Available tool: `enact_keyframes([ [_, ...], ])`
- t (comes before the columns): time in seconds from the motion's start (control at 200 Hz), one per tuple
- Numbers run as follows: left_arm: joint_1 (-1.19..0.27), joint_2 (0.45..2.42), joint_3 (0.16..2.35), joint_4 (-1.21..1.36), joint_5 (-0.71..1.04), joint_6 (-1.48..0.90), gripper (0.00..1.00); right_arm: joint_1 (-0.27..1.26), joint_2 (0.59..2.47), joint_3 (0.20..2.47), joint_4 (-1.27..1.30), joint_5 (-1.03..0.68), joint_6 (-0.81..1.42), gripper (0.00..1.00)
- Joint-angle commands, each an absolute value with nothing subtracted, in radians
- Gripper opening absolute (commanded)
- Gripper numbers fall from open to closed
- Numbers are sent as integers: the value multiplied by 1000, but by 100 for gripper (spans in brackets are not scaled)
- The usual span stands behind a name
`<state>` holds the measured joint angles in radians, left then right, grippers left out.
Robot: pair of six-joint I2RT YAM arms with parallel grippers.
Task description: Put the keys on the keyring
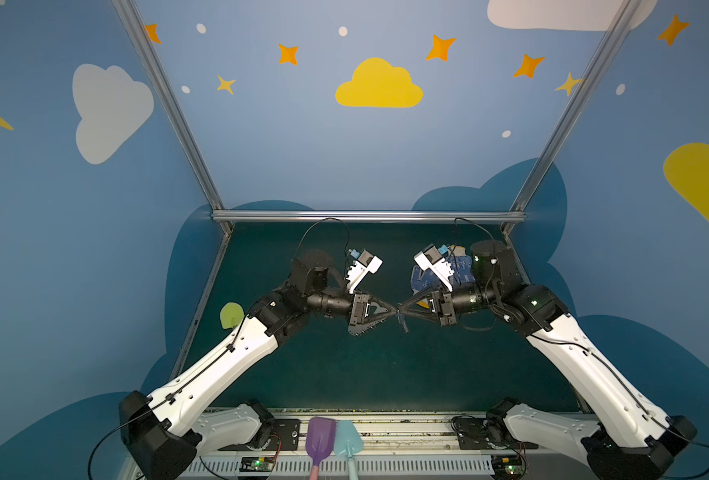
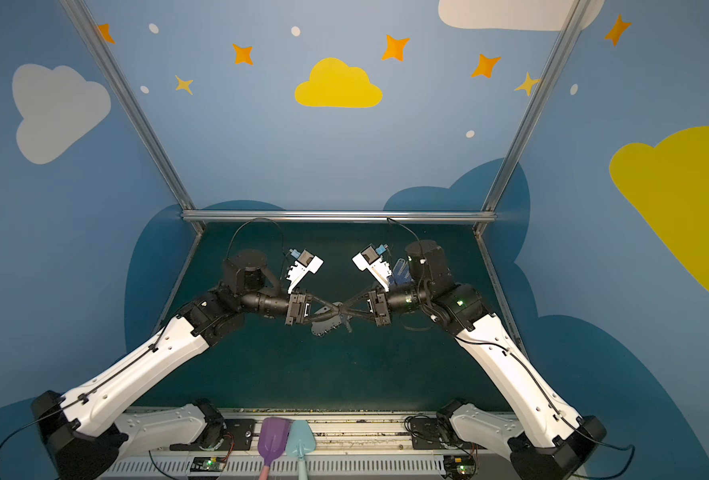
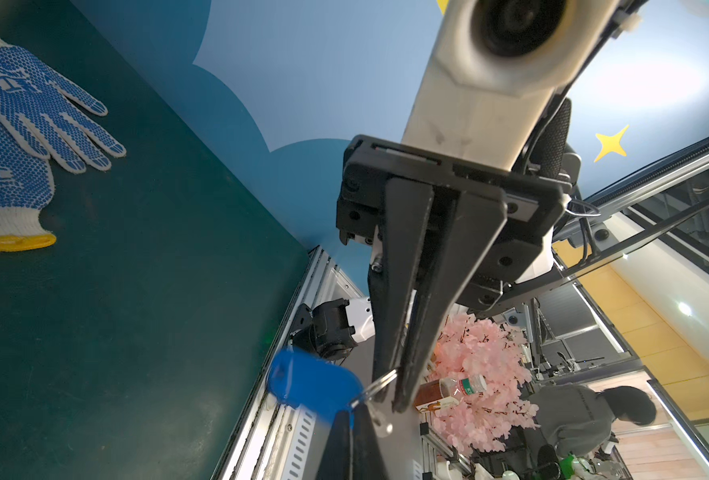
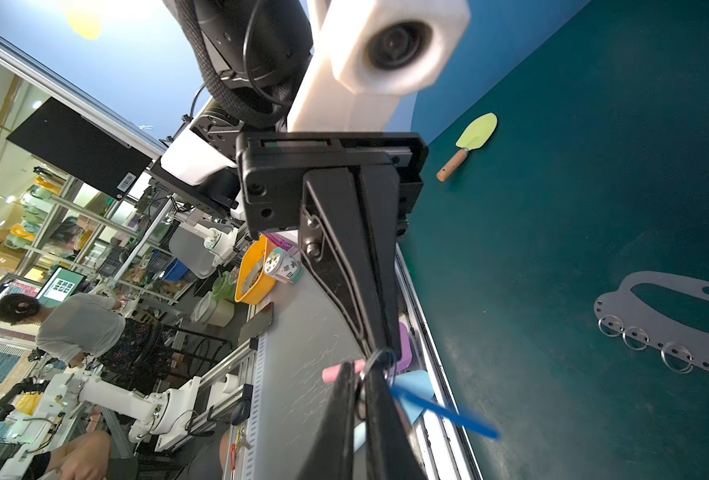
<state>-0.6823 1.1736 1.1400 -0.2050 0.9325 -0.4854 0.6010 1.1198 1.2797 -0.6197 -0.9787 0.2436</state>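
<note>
Since left gripper (image 1: 393,311) and right gripper (image 1: 401,310) both pinch the keys (image 3: 313,384) tip to tip, release one only; hold firm with the other; lower to keyring (image 4: 643,320).

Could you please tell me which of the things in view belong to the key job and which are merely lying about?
For the job:
- keys, held up in the air
- keyring, lying flat below

Just lying about:
- blue-dotted gloves
- green trowel
- purple scoop
- light-blue scoop
</note>
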Motion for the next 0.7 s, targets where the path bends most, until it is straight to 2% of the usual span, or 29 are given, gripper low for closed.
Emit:
enact_keyframes([
  [0.0, -681, 1150, 1122, -178, 907, -480, 4, 609, 1116, 1308, -657, -967, 227, 9],
  [0.04, -681, 1147, 1117, -180, 893, -478, 5, 609, 1117, 1312, -660, -955, 231, 7],
  [0.1, -678, 1140, 1114, -198, 865, -479, 19, 609, 1120, 1325, -680, -938, 229, 7],
  [0.16, -670, 1128, 1103, -194, 850, -483, 22, 609, 1131, 1339, -711, -931, 217, 7],
  [0.26, -656, 1097, 1071, -138, 849, -509, 38, 611, 1137, 1338, -722, -945, 209, 7],
  [0.561, -652, 1121, 1075, -70, 947, -549, 35, 629, 1144, 1339, -724, -959, 200, 6],
  [0.691, -656, 1137, 1077, -53, 981, -563, 30, 632, 1143, 1342, -724, -956, 201, 7],
])
